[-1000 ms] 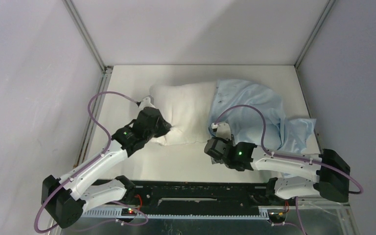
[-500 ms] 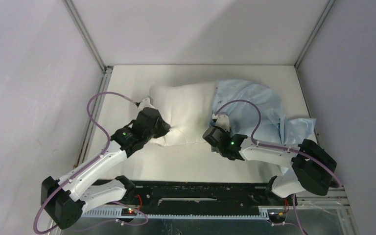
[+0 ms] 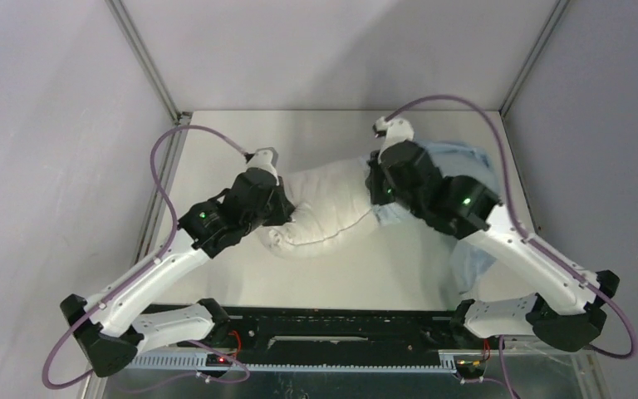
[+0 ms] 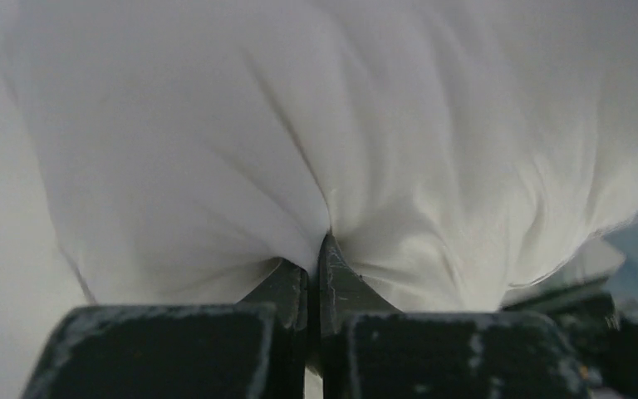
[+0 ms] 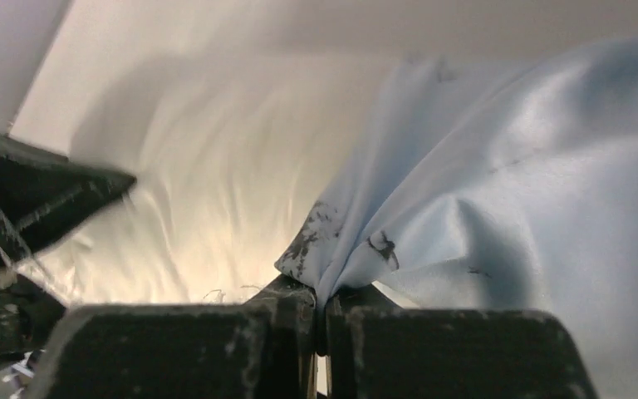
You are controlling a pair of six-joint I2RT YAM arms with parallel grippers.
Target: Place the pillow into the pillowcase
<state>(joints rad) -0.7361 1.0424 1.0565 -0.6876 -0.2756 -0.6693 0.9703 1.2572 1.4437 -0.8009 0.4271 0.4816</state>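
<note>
Top external: pillow (image 3: 326, 208) at centre of table (image 3: 216, 150); pillowcase (image 3: 465, 156) at its 3 o'clock, overlap not visible. Left wrist: left gripper (image 4: 314, 264) pressed together on a pillow fold. Right wrist: right gripper (image 5: 320, 293) pinching pillowcase hem, pillow at 10 o'clock. Step prob: drag hem toward 9 o'clock over pillow. Brace pillow firm, pull slow, avoid bunching.

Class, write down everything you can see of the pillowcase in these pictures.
The pillowcase is thin, light blue, wrinkly fabric with small dark marks near its edge. It sits bunched at the right of the table, largely hidden beneath the right arm. The right gripper is shut on a fold of its edge, gathering it into pleats beside the white pillow.
</note>
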